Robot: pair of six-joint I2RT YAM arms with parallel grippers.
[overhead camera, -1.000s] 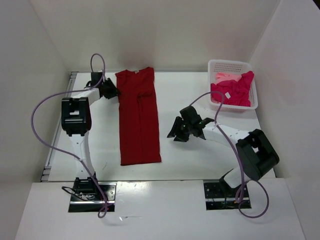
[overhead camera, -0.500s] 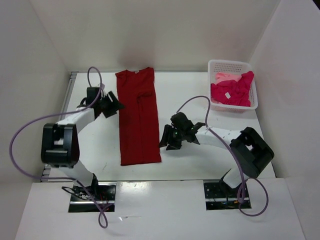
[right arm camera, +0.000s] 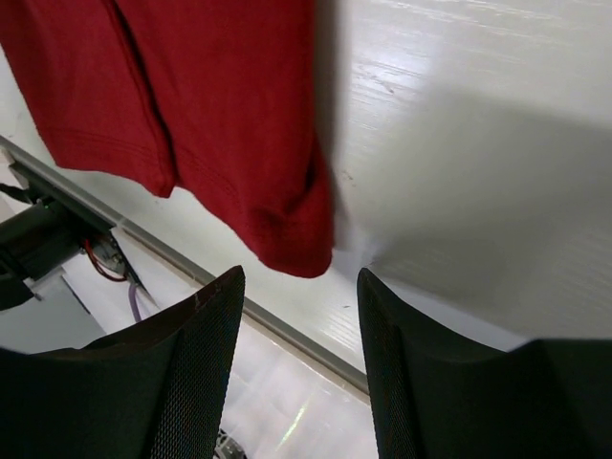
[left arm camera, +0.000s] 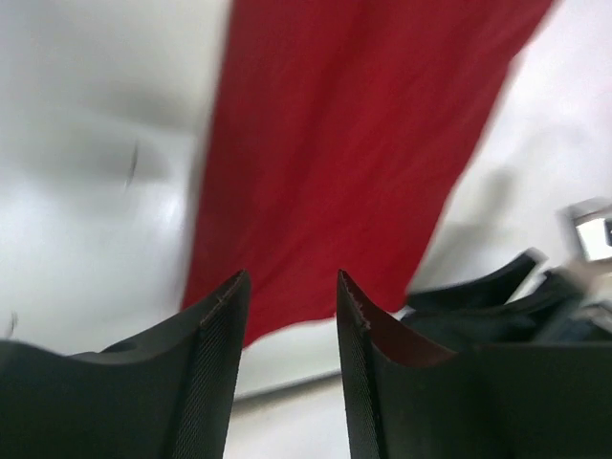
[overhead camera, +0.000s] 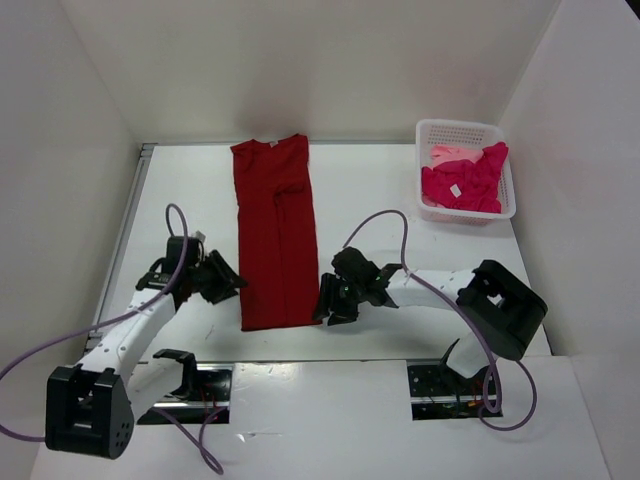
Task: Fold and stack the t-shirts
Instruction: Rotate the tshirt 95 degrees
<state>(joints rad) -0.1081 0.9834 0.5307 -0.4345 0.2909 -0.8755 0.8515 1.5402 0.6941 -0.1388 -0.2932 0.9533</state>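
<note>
A dark red t-shirt (overhead camera: 275,235) lies folded lengthwise in a long strip on the white table, collar at the far end. My left gripper (overhead camera: 228,284) is open and empty beside the shirt's left edge near its lower end. In the left wrist view the gripper (left arm camera: 290,287) points at the red cloth (left arm camera: 354,143). My right gripper (overhead camera: 326,304) is open and empty just right of the shirt's near right corner. In the right wrist view the gripper (right arm camera: 298,282) sits just short of that corner (right arm camera: 287,244). A magenta t-shirt (overhead camera: 470,185) and a pale pink one (overhead camera: 450,155) lie crumpled in the basket.
A white perforated basket (overhead camera: 456,127) stands at the table's far right corner. White walls enclose the table on the left, back and right. A metal rail runs along the table's near edge (right arm camera: 287,330). Purple cables loop from both arms.
My left gripper has moved from the collar end down along the shirt's left edge to its near end. My right gripper has moved left and nearer, up to the shirt's near right corner.
</note>
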